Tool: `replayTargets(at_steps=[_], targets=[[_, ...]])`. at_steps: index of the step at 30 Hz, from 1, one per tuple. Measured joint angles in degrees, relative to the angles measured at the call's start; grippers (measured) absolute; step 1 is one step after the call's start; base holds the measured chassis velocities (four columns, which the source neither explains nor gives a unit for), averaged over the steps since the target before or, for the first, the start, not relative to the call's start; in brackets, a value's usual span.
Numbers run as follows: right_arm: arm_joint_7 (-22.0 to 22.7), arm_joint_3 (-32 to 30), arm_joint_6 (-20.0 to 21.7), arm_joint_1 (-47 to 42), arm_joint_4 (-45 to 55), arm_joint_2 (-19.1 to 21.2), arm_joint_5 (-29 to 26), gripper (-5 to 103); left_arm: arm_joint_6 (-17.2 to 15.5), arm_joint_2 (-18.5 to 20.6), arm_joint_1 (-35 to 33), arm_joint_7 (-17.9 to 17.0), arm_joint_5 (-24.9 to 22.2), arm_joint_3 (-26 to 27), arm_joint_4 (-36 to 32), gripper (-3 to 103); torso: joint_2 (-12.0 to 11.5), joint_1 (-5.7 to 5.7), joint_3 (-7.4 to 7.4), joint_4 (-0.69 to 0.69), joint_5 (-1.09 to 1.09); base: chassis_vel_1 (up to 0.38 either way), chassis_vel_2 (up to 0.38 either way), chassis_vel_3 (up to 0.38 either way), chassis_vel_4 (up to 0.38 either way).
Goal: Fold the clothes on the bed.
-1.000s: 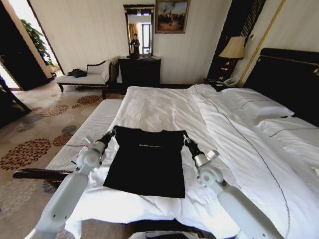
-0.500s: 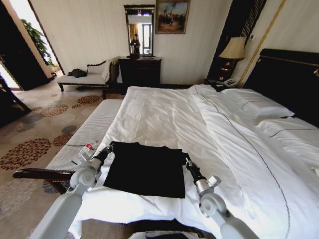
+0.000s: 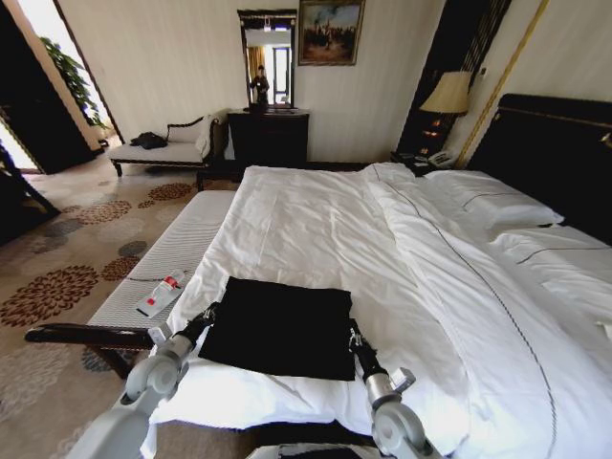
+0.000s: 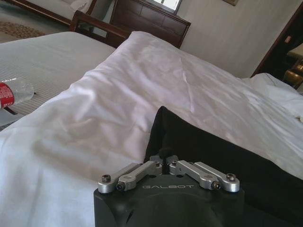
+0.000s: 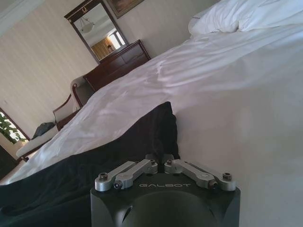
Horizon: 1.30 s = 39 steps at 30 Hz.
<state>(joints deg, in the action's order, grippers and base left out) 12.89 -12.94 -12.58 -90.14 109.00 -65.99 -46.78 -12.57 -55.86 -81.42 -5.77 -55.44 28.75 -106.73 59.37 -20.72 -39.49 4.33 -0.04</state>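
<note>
Pale striped wall (image 3: 172, 57) across the top of the frame. Dark wooden dresser (image 3: 268, 137) at upper centre, tall mirror (image 3: 267, 59) above it and a framed painting (image 3: 329, 31) just to its right. Upholstered settee (image 3: 167, 148) with dark arms at upper left, a dark bundle (image 3: 148, 140) lying on its seat. Lit table lamp (image 3: 448, 94) at upper right, beside a phone (image 3: 440, 158) on the nightstand. Patterned floral carpet (image 3: 57, 277) down the left side. Bright doorway with a green plant (image 3: 72, 72) in the top left corner.
</note>
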Motion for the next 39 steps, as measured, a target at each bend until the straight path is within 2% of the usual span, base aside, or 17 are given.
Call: replayTargets(at_steps=[13,14,16,18,21,22,24,25,28,30,31,32,33,34,35,37,39], targets=[[1.3,-0.1,-0.27,-1.48,0.35,-0.27,2.98,1,0.0,-0.15,-1.14,0.27,1.06,0.88,-0.94,1,0.0,-0.01,0.0,0.0,0.01,0.0,0.0,0.0,0.0],[1.33,-0.83,-0.8,-1.58,0.97,0.0,4.74,1,0.19,-0.15,-1.85,0.3,1.24,2.03,-2.27,-1,0.0,0.0,0.0,0.01,0.0,0.0,0.0,0.0,0.0],[1.33,-1.95,-0.95,-1.86,2.36,0.42,5.25,12,0.93,-0.58,-2.94,1.54,1.62,5.13,-4.29,8,0.0,0.0,0.0,0.0,0.01,0.0,0.0,0.0,0.0],[1.34,-2.49,-0.96,-1.99,3.15,0.64,5.09,12,1.37,-0.84,-3.35,2.11,1.81,6.64,-5.02,8,0.0,0.0,0.0,-0.01,0.02,0.0,0.0,0.0,0.0],[1.53,-4.21,-0.95,-2.47,7.46,1.21,3.13,28,2.73,-1.5,-4.52,3.51,1.85,11.18,-6.69,24,0.0,0.0,0.0,-0.02,0.01,0.0,0.0,0.0,0.0],[1.77,-4.5,-0.82,-2.63,8.79,1.28,2.43,32,2.94,-1.54,-4.57,3.67,1.63,11.91,-6.87,29,0.0,0.0,0.0,-0.02,0.01,0.0,0.0,0.0,0.0],[1.97,-4.6,-0.67,-2.73,9.69,1.28,1.96,32,3.02,-1.55,-4.5,3.7,1.33,12.31,-6.92,29,0.0,0.0,0.0,-0.02,0.0,0.0,0.0,0.0,0.0],[2.41,-4.78,-0.38,-2.8,11.31,1.27,1.13,44,3.03,-1.56,-4.04,3.72,0.42,12.66,-7.06,40,0.0,0.0,0.0,-0.02,-0.01,0.0,0.0,0.0,0.0],[2.96,-5.0,-0.01,-2.34,12.05,1.27,0.08,50,2.69,-1.56,-2.71,3.36,-1.23,12.56,-7.04,45,0.0,0.0,0.0,0.0,0.0,0.0,0.0,0.0,0.0],[3.9,-5.51,0.55,0.22,10.22,1.56,-1.43,61,0.95,-1.73,3.78,0.4,-3.43,9.5,-3.08,57,0.01,0.01,0.0,-0.01,0.01,0.0,0.0,0.0,0.0],[4.02,-5.51,0.6,0.93,9.48,1.61,-1.62,66,0.56,-1.86,5.58,-0.13,-3.64,8.58,-1.55,62,0.0,0.01,-0.01,0.01,0.01,0.0,0.0,0.0,0.0],[4.02,-5.51,0.6,0.93,9.48,1.61,-1.62,66,0.56,-1.86,5.58,-0.13,-3.64,8.58,-1.55,62,0.0,0.01,-0.01,0.01,0.01,0.0,0.0,0.0,0.0],[4.42,-4.87,0.76,3.08,7.35,1.93,-2.27,72,-0.37,-2.41,9.11,-1.12,-4.28,6.97,1.99,68,0.0,0.0,-0.01,0.1,-0.02,0.0,0.0,0.0,0.0],[4.82,-3.09,1.28,5.75,5.17,2.5,-3.48,77,-0.84,-3.21,10.79,-1.49,-4.61,6.77,4.26,73,0.0,-0.02,-0.01,0.1,-0.03,0.0,0.0,0.0,0.0],[5.03,-1.71,1.76,7.62,3.87,2.8,-4.61,77,-1.08,-3.92,12.12,-1.57,-4.44,6.59,6.28,78,-0.01,-0.03,-0.02,-0.05,0.03,0.0,0.0,0.0,0.0],[5.12,-1.19,1.98,8.36,3.39,2.84,-5.13,83,-1.1,-4.16,12.75,-1.56,-4.26,6.31,7.17,78,-0.02,-0.03,-0.02,-0.08,0.04,0.0,0.0,0.0,0.0],[5.35,0.01,2.54,9.9,1.83,2.45,-6.38,93,-1.6,-5.72,18.08,-1.14,-2.99,2.65,12.96,89,-0.02,-0.03,-0.02,-0.07,-0.01,-0.003,0.027,0.013,-0.007]])
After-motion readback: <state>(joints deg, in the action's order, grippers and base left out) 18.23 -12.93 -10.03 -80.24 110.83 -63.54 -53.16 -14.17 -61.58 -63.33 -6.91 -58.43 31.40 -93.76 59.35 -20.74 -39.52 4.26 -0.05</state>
